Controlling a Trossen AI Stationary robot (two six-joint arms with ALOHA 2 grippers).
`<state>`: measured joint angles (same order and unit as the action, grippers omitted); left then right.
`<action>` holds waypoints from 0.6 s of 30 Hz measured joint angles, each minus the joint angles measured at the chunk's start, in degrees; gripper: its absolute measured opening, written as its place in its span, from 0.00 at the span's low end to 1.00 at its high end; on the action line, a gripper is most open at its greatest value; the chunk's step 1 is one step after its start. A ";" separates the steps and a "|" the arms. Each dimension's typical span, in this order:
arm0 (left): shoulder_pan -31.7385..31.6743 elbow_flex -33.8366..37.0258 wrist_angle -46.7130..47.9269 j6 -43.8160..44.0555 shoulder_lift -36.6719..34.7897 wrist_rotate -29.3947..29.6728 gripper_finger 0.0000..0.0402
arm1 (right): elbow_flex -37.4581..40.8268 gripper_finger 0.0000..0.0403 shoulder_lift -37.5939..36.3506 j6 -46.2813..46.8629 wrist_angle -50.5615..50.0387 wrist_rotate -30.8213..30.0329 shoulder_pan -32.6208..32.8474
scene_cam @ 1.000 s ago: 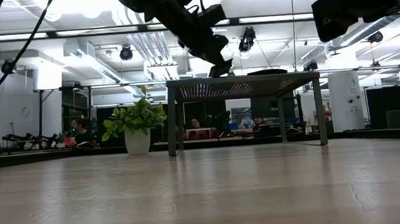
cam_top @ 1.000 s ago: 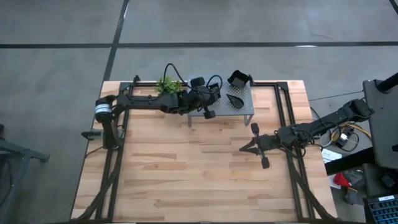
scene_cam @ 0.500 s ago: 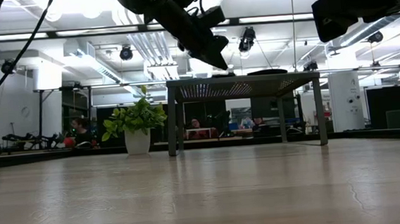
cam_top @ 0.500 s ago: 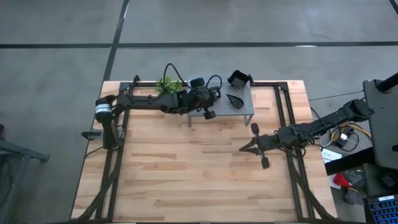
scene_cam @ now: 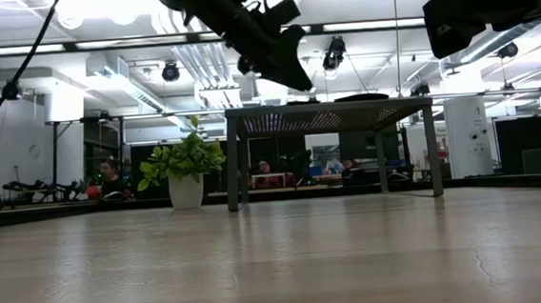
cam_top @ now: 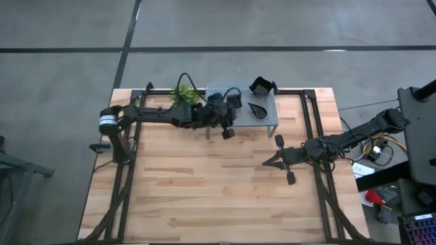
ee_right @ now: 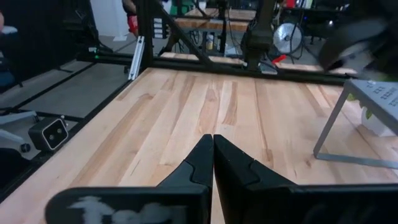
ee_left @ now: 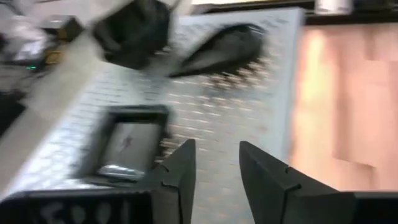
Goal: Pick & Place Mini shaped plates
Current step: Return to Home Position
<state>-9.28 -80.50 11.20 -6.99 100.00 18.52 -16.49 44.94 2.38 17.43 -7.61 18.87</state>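
Observation:
Three mini shaped plates lie flat on the grey perforated shelf [cam_top: 267, 116]: a flat square one [ee_left: 127, 140], a teardrop one [ee_left: 221, 50] [cam_top: 257, 107] and a deeper square one [ee_left: 134, 31] [cam_top: 261, 86] at the shelf's far edge. My left gripper [ee_left: 214, 165] [cam_top: 234, 112] hovers open over the shelf's left part, with the flat square plate just beside one finger and nothing between the fingers. My right gripper [cam_top: 266, 163] [ee_right: 212, 146] is shut and empty over the bare wood right of the table's middle.
A small green plant in a white pot [cam_top: 182, 94] [scene_cam: 185, 162] stands left of the shelf, under the left arm. The shelf [scene_cam: 330, 117] stands on thin legs at the table's far side. Bare wood stretches across the near half. Black frame rails [cam_top: 317, 126] run along the sides.
My left gripper has opened over the shelf and let go of the flat square plate, which now lies on the shelf. The gripper has then drawn back slightly toward the table's near side.

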 joint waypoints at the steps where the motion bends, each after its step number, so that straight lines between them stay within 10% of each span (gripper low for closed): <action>1: 0.47 0.98 -0.98 0.35 -0.11 -1.32 0.28 | 0.31 0.02 -0.27 -0.21 0.52 0.00 0.00; 9: 4.45 11.19 -9.75 3.12 -6.07 -8.85 0.02 | 3.36 0.02 -6.71 -1.83 2.03 0.11 -0.02; 18: 6.17 36.30 -32.13 11.54 -22.89 -21.95 0.00 | 6.01 0.02 -17.09 -3.41 -2.56 -4.33 -0.17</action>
<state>-3.11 -44.20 -20.93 4.55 77.10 -3.43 -10.48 27.85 -1.04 14.87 -11.94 18.70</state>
